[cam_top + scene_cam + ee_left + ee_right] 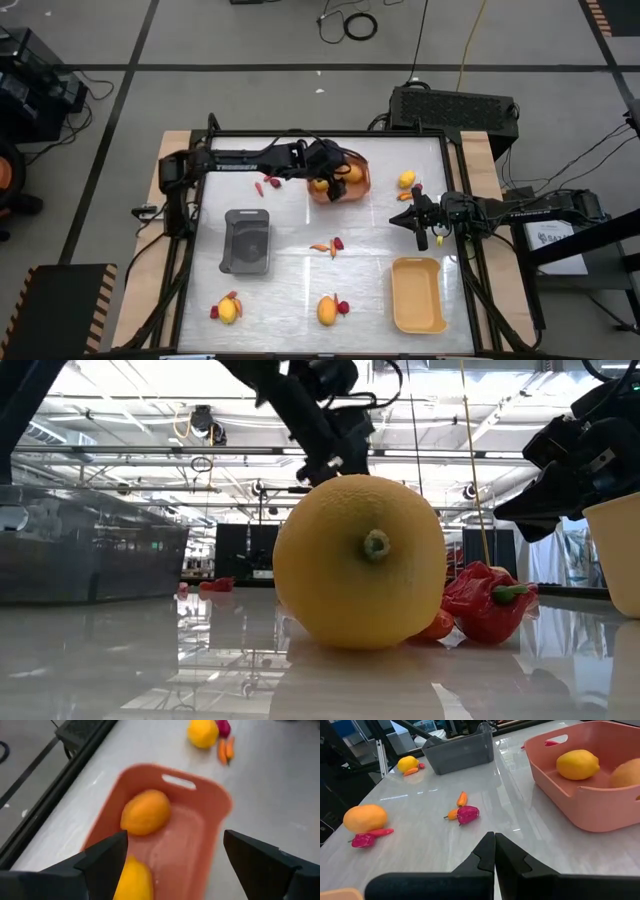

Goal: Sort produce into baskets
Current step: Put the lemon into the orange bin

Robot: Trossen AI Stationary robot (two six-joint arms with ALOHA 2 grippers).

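Note:
My left gripper [333, 172] hangs open over the orange basket [357, 180] at the table's far middle. Two yellow-orange fruits lie in that basket: one [146, 811] toward its far end, the other [131, 880] just below and beside one finger. Whether that finger touches it, I cannot tell. My right gripper [400, 219] is shut and empty. It sits low over the table at the right and points toward the table's left [494, 851]. The grey basket [246, 240] stands left of centre. The yellow basket [418, 295] stands near right.
Loose produce lies on the table. There is a fruit with red bits [406, 180] at the far right and red pieces [266, 184] left of the orange basket. Chili pieces and a small dark-red pepper lie at the centre. Fruits with red pieces [228, 310] [327, 310] lie near the front edge.

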